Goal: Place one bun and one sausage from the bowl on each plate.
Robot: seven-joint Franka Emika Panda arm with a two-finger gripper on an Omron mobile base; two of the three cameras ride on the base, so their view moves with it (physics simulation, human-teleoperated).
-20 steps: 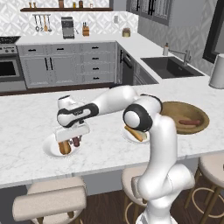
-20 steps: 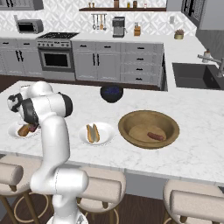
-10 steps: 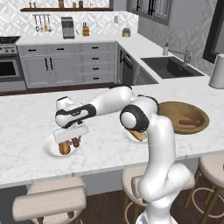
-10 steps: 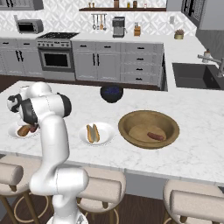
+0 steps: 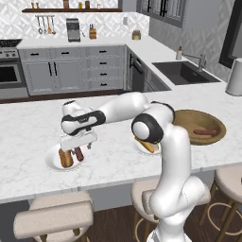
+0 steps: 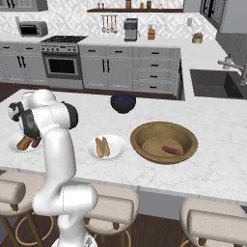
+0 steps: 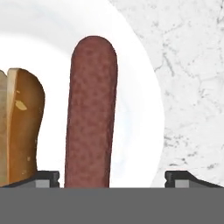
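On the marble counter, in the left base view, the gripper [image 5: 75, 152] is being held low over the left plate [image 5: 51, 161], where a bun [image 5: 64, 158] and a sausage [image 5: 79, 153] are lying side by side. A second plate [image 5: 137, 146] is partly being hidden behind the arm, and the wooden bowl [image 5: 189, 118] is being shown to the right with one sausage in it.

Seen from the right base view, the left plate [image 6: 14, 146] is being covered partly by the arm, the other plate [image 6: 118, 144] is being occupied by only a bun, and the bowl [image 6: 144, 132] is sitting beside it.

Through the hand view, the fingertips [image 7: 46, 177] are being held wide apart, the sausage [image 7: 91, 114] lying free between them on the plate [image 7: 140, 109], just beside the bun [image 7: 24, 127]; nothing is being gripped.
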